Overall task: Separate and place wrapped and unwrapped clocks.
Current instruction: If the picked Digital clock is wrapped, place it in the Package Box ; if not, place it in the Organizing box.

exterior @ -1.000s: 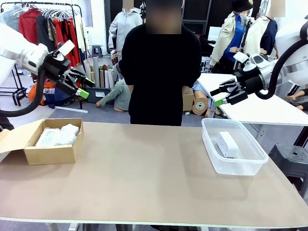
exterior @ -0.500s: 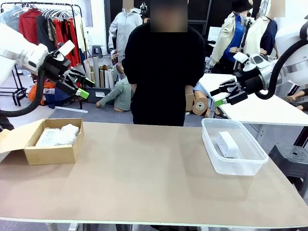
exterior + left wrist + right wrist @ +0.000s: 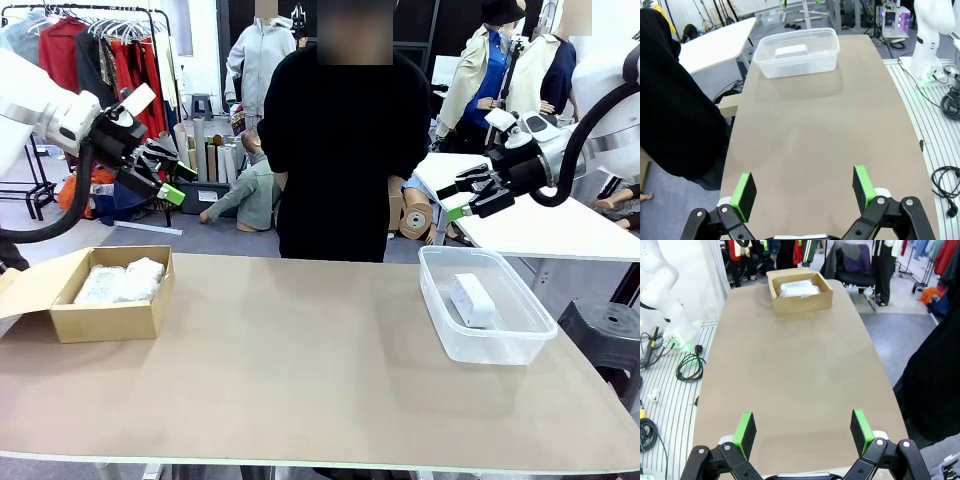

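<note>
Left tool [image 3: 172, 180] and right tool [image 3: 458, 198] hover wide, empty (sorting appears complete): wrapped bundles [image 3: 120, 282] boxed below left, bare clock [image 3: 471, 298] binned below right.

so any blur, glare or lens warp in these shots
Front view: sharp, even light, soft shadow under the clear tub, no glare on the table. Left wrist view: wide-angle bend curves the table edges; the open left claw is sharp. Right wrist view: same bend, cardboard box in focus.
</note>
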Controlling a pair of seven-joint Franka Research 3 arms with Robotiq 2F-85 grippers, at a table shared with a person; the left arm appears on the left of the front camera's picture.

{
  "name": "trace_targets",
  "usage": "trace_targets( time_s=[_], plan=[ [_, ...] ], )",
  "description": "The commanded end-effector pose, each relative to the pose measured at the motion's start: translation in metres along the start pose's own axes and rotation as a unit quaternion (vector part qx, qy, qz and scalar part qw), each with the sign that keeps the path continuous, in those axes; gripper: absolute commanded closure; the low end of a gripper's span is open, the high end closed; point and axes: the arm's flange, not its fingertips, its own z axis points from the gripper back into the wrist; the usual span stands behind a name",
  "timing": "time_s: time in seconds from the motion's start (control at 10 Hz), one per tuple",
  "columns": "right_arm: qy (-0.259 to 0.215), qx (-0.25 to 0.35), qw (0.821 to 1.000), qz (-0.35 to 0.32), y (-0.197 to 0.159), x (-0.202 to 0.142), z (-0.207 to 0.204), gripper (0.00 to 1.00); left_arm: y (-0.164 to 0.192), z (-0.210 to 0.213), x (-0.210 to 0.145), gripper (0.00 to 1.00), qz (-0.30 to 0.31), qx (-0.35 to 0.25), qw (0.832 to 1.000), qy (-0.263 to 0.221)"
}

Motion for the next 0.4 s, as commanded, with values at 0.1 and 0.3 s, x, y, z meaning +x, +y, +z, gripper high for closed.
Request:
trace_targets(
  time_s=[0.1, 0.3],
  plan=[
    [0.000, -0.001, 1.000, 0.001, 0.0005, 0.0012, 0.0007, 0.00, -0.0004, 0.0007, -0.0002, 0.00, -0.005, 0.000, 1.000, 0.002],
    [0.000, -0.001, 1.000, 0.001, 0.0005, 0.0012, 0.0007, 0.00, -0.0004, 0.0007, -0.0002, 0.00, -0.005, 0.000, 1.000, 0.002]
  ],
)
